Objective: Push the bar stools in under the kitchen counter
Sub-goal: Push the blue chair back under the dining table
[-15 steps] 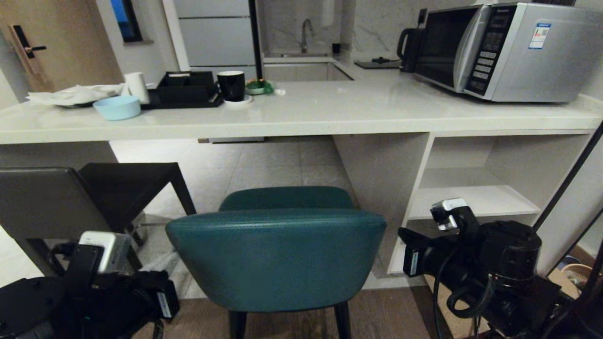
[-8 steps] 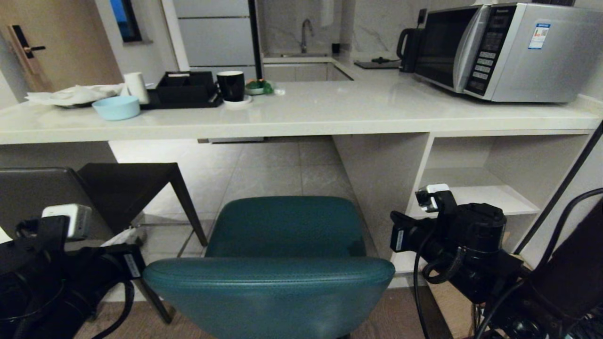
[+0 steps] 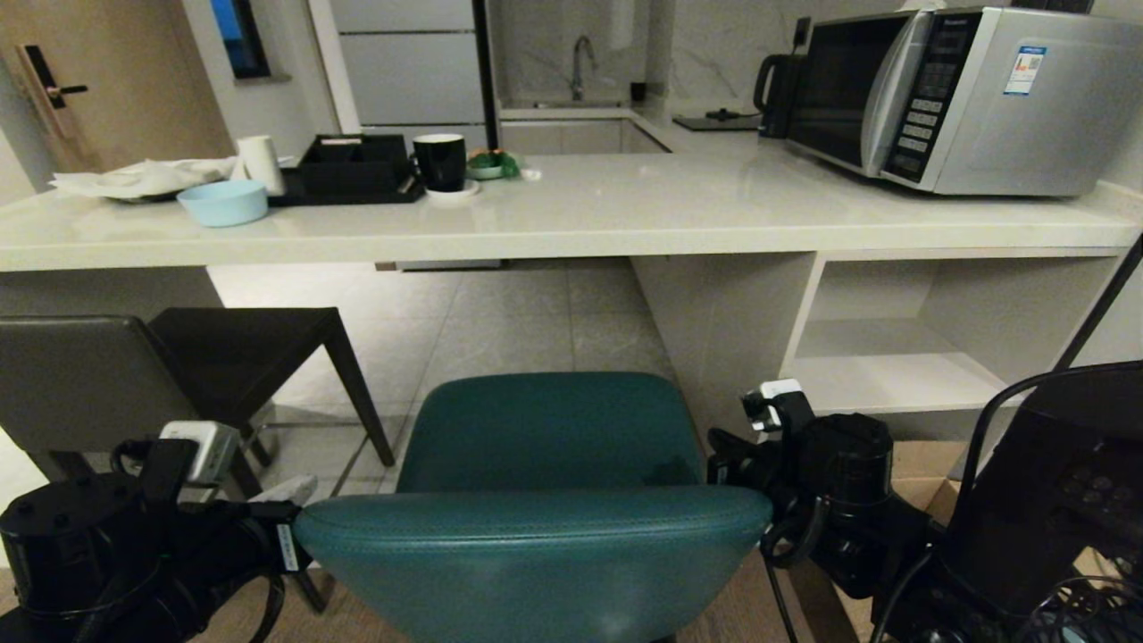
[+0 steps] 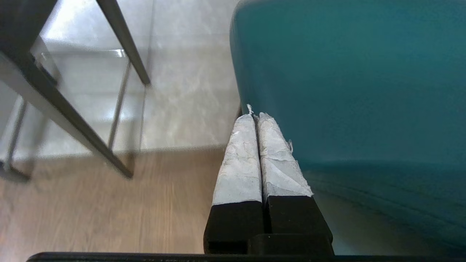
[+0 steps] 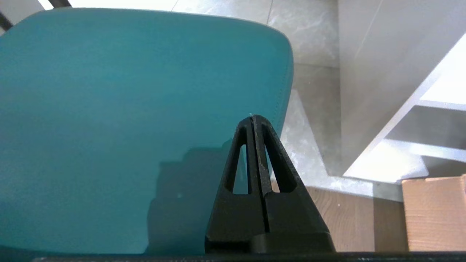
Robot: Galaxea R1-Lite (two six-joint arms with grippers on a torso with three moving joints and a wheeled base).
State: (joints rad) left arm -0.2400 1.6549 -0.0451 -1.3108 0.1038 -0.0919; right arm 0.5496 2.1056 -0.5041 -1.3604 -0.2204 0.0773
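Both arms drawn inward beside teal stool (jaws closed), blue bowl on counter

I see open floor under the counter beyond the teal stool. The grey stool blocks the left, the panel leg the right.

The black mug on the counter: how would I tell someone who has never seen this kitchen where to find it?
Start at the long off-white kitchen counter and go to its left end, away from the silver microwave. There a black tray sits behind a pale blue bowl. The black mug stands just right of that tray on a small white saucer, the only dark cup; the cup to the left is white.
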